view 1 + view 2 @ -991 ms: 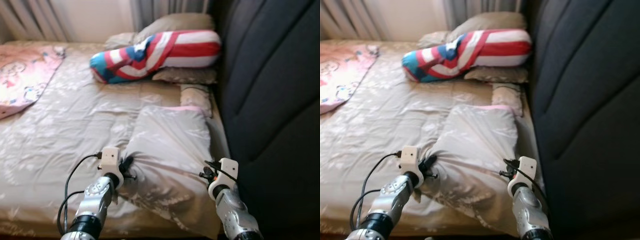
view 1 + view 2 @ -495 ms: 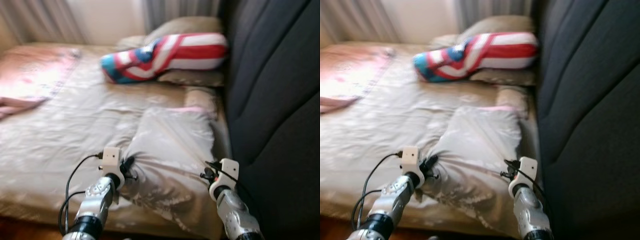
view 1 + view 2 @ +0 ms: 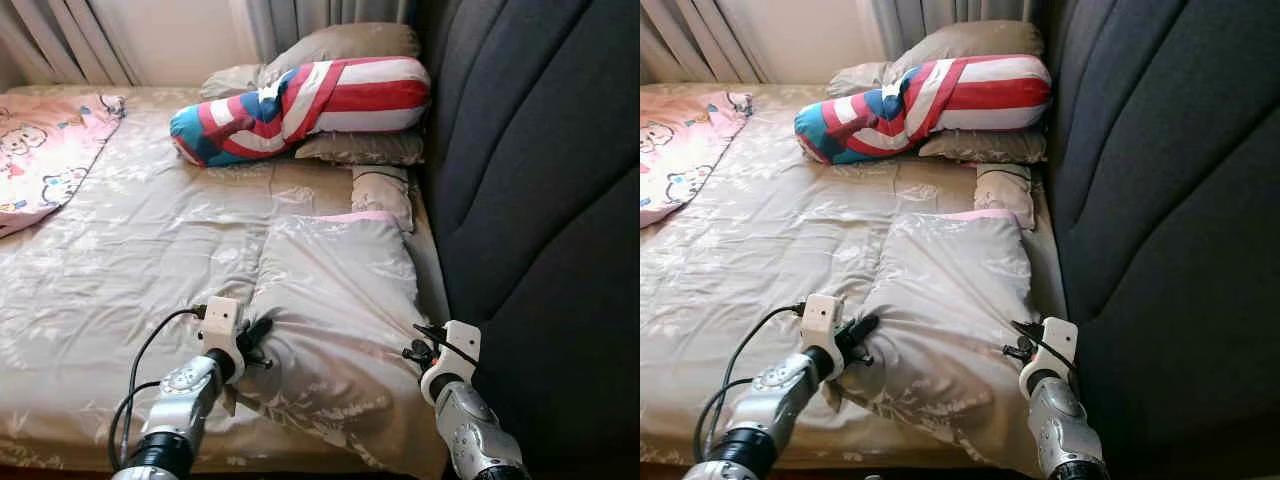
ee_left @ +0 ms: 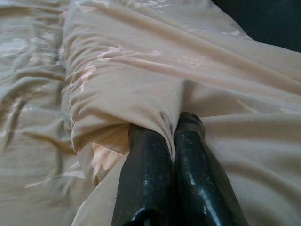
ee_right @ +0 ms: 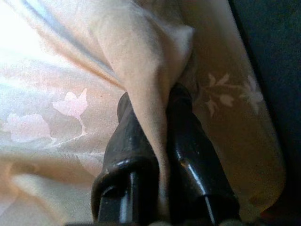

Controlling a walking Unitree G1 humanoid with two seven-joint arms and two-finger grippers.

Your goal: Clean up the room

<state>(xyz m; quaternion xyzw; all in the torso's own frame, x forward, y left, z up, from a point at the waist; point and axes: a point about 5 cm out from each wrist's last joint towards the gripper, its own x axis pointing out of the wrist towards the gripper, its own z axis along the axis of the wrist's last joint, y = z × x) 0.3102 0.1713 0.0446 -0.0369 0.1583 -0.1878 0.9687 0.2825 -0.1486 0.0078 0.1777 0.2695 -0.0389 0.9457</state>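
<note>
Lower left of the head view: the left gripper point(image 3: 258, 340) is closed, its fingers point(image 4: 150, 165) pinching a fold of the beige pillow point(image 3: 340, 290) lying in the frame's lower centre on the bed point(image 3: 130, 250). Lower right: the right gripper point(image 3: 418, 345) is likewise clamped on the pillow's opposite edge, beside the dark headboard point(image 3: 540, 200). Step in hand, apparently: bimanual pillow repositioning. The next move calls for an even lift toward the striped bolster point(image 3: 300, 110) at upper centre.
</note>
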